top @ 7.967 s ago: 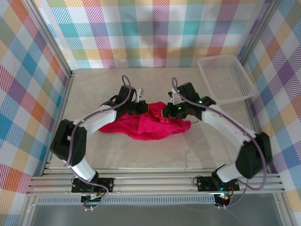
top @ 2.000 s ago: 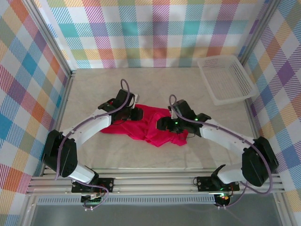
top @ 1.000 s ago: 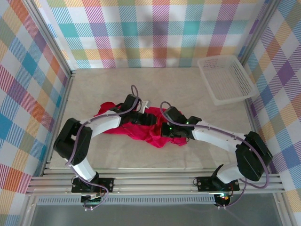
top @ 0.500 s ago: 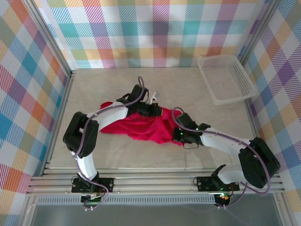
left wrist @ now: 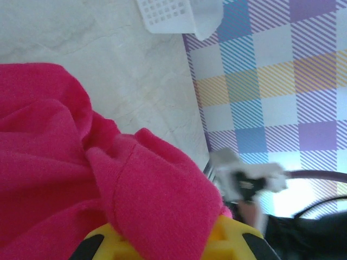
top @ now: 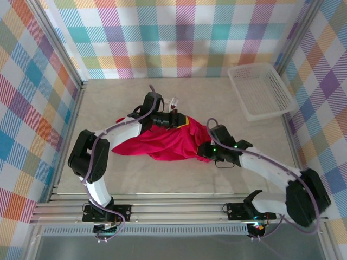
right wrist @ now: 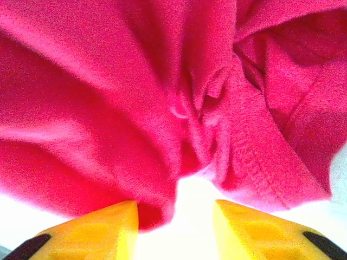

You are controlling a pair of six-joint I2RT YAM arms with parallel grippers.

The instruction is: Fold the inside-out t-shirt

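left gripper (left wrist: 165, 244): clamped shut on a fold of the shirt, with fabric bunched up over both yellow fingers. That grip looks solid, so I'd leave it alone.
right gripper (right wrist: 176, 219): jaws parted with nothing pinched. A stitched hem hangs just ahead of it, brushing the inner side of one finger.
inside-out t-shirt (top: 162, 143): rumpled crimson heap mid-desk, strung between the two arms. Its far edge is lifted at the left gripper and the rest sags toward the right one.
step, my guess: it still needs spreading flat before any real fold.
how I'd do it: bite that hem deep (a single layer, not the whole wad), then draw the two grippers apart low over the desk (top: 119, 97) so the wrinkles pull out.
risk: a shallow pinch slips off.
basket (top: 237, 93): back right corner, well apart.
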